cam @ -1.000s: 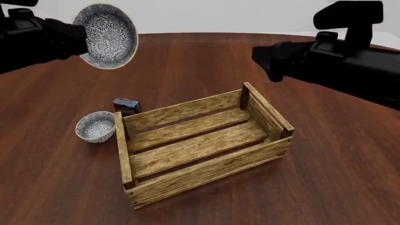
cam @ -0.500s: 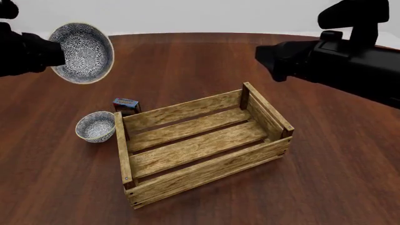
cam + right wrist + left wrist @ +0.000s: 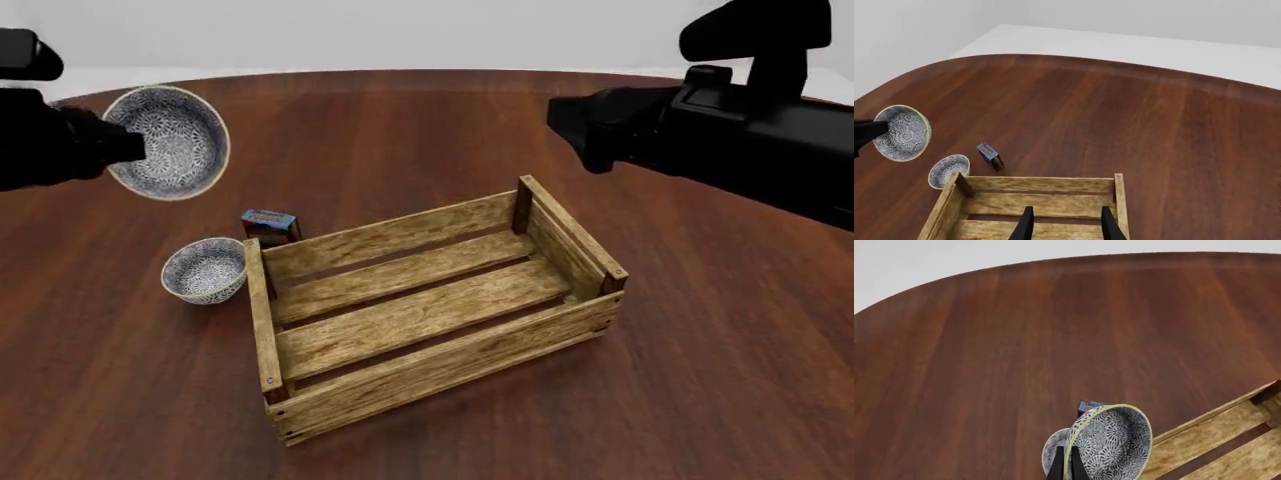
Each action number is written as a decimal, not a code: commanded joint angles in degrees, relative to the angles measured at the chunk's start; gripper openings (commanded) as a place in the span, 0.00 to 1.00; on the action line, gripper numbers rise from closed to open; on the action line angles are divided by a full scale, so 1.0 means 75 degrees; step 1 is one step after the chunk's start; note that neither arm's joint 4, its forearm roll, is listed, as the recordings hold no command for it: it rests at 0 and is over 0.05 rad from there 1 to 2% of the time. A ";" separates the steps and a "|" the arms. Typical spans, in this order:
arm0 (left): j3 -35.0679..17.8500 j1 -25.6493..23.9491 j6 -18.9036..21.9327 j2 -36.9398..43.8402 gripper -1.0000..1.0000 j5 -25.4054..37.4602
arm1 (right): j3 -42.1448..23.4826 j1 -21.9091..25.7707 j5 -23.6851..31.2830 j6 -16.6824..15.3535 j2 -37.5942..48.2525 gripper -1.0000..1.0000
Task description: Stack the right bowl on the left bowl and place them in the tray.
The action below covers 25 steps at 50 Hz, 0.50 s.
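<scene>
The left gripper (image 3: 123, 146) is clamped on the rim of the lifted bowl (image 3: 167, 142), holding it tipped on edge in the air so that its patterned inside faces the arms' side of the table. In the left wrist view the two fingers (image 3: 1066, 470) pinch the bowl's wall between them.

The second bowl (image 3: 204, 269) stands upright on the table (image 3: 400, 120), just beside the tray's (image 3: 427, 315) left end wall; whether it touches the wall cannot be told. A small blue-and-red box (image 3: 270, 224) stands near the tray's far-left corner post, close behind this bowl.

Governing relation: the resting bowl lies below the held bowl and a little toward the tray. In the left wrist view it shows directly behind the held bowl's rim (the lateral offset appears small). The left arm is the nearer arm; judged from this, the coming move needs a descent plus a levelling of the held bowl, opening up.

The right gripper (image 3: 1066, 222) hangs above the tray's interior with its fingers apart, holding nothing, well apart from both bowls.
</scene>
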 commanded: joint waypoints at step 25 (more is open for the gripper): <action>0.0610 0.0441 -0.0570 0.1458 0.00 -0.1616 | -0.0014 -0.0069 -0.0011 0.0014 -0.0016 1.00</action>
